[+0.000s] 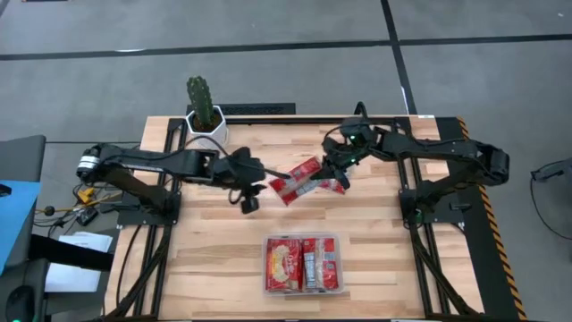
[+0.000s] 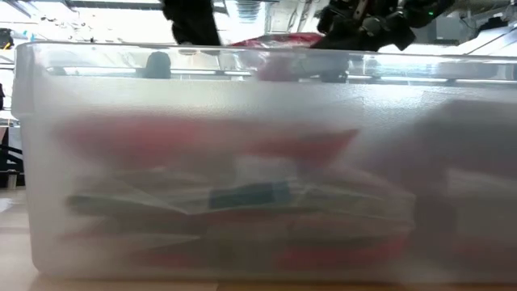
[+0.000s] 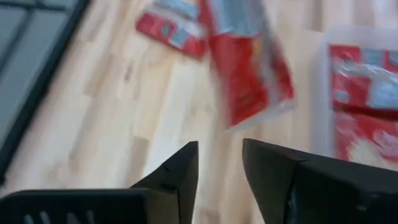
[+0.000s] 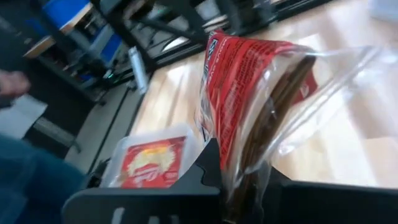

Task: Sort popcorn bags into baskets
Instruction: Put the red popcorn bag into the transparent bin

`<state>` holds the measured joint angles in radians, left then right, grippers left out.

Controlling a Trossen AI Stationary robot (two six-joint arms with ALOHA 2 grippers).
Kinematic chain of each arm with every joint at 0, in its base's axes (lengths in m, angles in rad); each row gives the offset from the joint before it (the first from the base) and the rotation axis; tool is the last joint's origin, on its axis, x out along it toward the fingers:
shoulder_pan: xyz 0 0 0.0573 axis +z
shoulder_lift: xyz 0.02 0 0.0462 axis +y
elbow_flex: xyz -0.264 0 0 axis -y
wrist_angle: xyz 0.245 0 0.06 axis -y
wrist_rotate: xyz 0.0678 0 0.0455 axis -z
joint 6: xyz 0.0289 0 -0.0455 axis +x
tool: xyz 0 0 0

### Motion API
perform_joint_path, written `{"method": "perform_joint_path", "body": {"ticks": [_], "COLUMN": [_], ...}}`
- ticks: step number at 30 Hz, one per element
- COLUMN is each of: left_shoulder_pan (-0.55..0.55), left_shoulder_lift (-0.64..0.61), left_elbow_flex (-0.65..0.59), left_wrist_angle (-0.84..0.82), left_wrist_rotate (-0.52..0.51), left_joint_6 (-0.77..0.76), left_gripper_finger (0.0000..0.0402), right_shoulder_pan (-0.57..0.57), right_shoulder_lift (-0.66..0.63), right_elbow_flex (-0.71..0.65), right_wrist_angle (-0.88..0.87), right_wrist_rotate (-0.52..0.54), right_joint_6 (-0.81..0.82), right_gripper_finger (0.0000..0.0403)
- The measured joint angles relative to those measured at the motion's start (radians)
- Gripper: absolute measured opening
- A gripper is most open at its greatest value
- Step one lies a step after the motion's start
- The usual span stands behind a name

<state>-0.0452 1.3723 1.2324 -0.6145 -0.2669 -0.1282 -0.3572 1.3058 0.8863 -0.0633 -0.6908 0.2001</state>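
My right gripper (image 4: pixel 245 186) is shut on a red popcorn bag (image 1: pixel 288 187) with a clear edge, over the middle of the table. A second red bag (image 1: pixel 308 168) lies just to its right, partly under my right gripper. My left gripper (image 3: pixel 221 168) stands open to the left of the held bag, with nothing between its fingers. At the near edge stands the clear basket (image 1: pixel 332 240), with several red bags (image 1: pixel 302 264) lying flat inside. In the low view the basket's wall (image 2: pixel 242 162) fills the picture, and the held bag (image 2: pixel 283 39) shows above its rim. My right gripper pinches the bag's end nearest the right arm (image 4: pixel 239 168) between its two fingers. It comes from the table's right side, slanting a little down. The bag stands on edge in the hold and reaches away from the fingers toward the left arm. Whether its far end touches the table I cannot tell.
A white pot with a cactus (image 1: pixel 205 112) stands at the far left corner. Bare wood lies left and right of the basket. The table's dark frame (image 3: pixel 31 81) runs along the far edge.
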Motion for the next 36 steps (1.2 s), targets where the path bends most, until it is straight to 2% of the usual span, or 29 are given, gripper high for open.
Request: {"method": "perform_joint_path", "body": {"ticks": [3, 8, 15, 25, 30, 36], "left_shoulder_pan": [0.000, 0.000, 0.000, 0.001, 0.001, 0.001], "left_shoulder_lift": [-0.055, -0.150, -0.241, -0.266, -0.266, -0.267], "left_elbow_flex": [0.000, 0.000, 0.001, 0.001, 0.001, 0.001], "left_wrist_angle": [-0.101, -0.229, -0.278, -0.300, -0.307, -0.317], "left_wrist_rotate": [0.050, 0.061, -0.009, -0.033, -0.032, -0.030], "left_joint_6": [-0.053, -0.113, -0.107, -0.105, -0.119, -0.116], "left_gripper_finger": [0.0127, 0.0133, 0.0131, 0.0130, 0.0130, 0.0130], "right_shoulder_pan": [0.039, 0.126, 0.230, 0.348, 0.389, 0.411], "right_shoulder_lift": [0.066, 0.196, 0.370, 0.546, 0.606, 0.632], "right_elbow_flex": [0.062, 0.165, 0.323, 0.485, 0.506, 0.518], "right_wrist_angle": [-0.038, -0.122, -0.226, -0.376, -0.394, -0.421], "right_wrist_rotate": [-0.030, -0.052, -0.129, -0.154, -0.150, -0.152], "right_joint_6": [-0.004, -0.051, -0.094, -0.157, -0.157, -0.159], "right_gripper_finger": [0.0017, 0.0017, 0.0017, 0.0019, 0.0033, 0.0030]}}
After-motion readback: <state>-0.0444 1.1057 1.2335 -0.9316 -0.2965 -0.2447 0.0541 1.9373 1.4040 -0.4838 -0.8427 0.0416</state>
